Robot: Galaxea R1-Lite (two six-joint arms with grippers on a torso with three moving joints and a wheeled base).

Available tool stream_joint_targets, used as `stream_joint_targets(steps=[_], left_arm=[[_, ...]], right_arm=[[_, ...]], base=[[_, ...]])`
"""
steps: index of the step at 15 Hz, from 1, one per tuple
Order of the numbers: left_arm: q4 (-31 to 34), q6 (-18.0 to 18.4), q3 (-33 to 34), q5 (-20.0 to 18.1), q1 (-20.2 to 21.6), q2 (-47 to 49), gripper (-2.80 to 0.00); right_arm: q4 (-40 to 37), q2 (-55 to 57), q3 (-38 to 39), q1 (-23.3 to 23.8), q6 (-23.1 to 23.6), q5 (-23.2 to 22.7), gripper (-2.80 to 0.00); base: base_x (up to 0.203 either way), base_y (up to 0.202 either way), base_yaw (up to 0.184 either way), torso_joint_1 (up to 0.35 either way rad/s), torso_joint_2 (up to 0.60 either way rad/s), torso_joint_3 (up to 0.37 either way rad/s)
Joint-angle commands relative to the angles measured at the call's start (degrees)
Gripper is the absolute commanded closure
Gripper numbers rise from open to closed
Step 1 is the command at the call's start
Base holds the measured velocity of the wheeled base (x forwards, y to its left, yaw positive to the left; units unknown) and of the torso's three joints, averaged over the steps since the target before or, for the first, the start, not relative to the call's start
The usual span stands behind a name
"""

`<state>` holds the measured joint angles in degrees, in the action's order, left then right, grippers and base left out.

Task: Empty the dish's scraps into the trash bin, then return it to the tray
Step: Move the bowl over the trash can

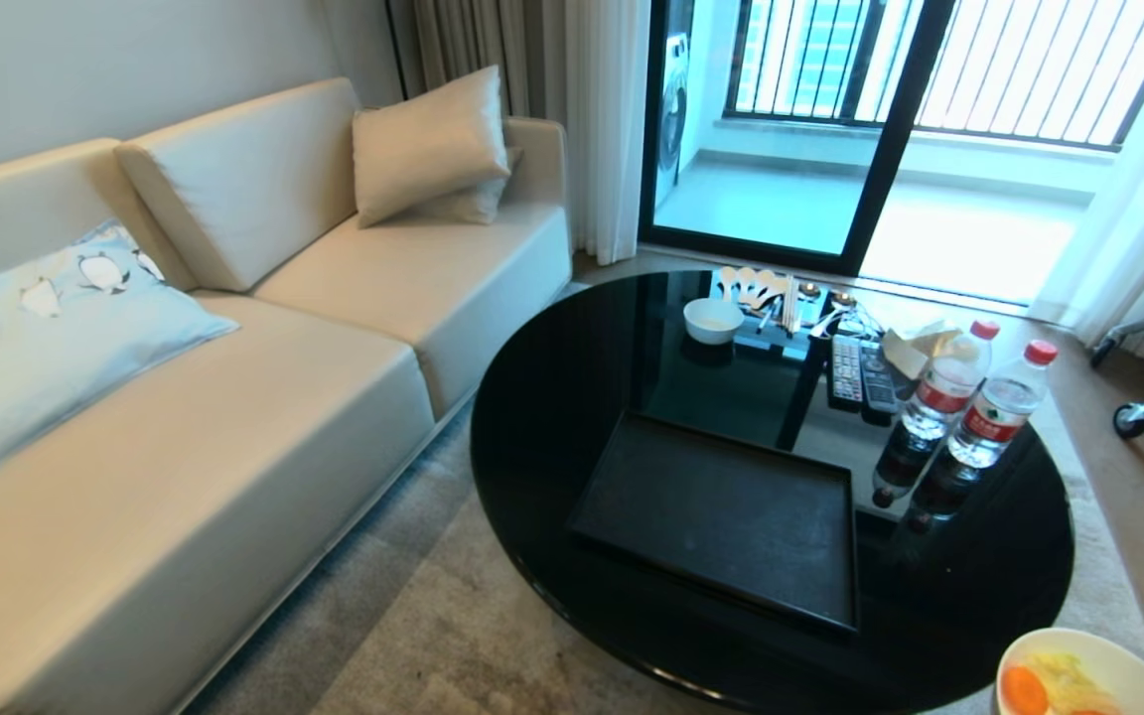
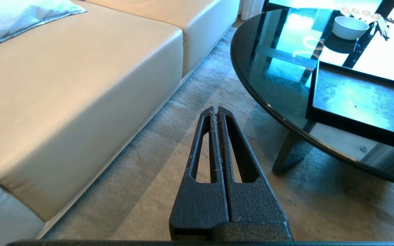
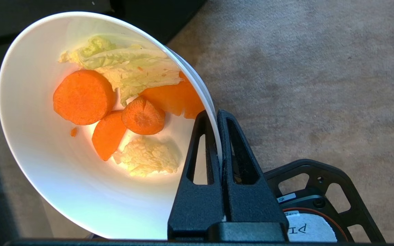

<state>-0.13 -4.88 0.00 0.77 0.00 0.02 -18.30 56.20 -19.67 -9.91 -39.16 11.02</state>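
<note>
Dish with scraps pinched at rim by right end effector, above carpet; left end effector pressed together.

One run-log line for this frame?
right claw: shut on bowl rim | scraps: inside | tray: bare | left claw: shut, idle

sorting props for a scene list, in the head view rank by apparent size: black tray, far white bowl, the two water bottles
1. Tray, clearly largest.
2. The two bottles, alike in size; not ranked apart.
3. Far bowl, smallest, though it sits farthest from the camera, so that shrinks it.
</note>
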Motion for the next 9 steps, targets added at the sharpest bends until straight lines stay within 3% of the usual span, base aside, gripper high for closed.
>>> stream_joint_targets(steps=[1,9], left_arm=[[0.0,0.0,0.0,0.0,0.0,0.0,0.00],[0.0,0.0,0.0,0.0,0.0,0.0,0.00]], right_arm=[[-0.1,0.1,0.2,0.0,-0.2,0.1,0.00],[-0.1,0.1,0.3,0.0,-0.2,0.1,0.00]], base=[[-0.192,0.000,0.001,-0.002,0.00,0.005],[-0.184,0.000,-0.002,0.001,0.00,0.003]])
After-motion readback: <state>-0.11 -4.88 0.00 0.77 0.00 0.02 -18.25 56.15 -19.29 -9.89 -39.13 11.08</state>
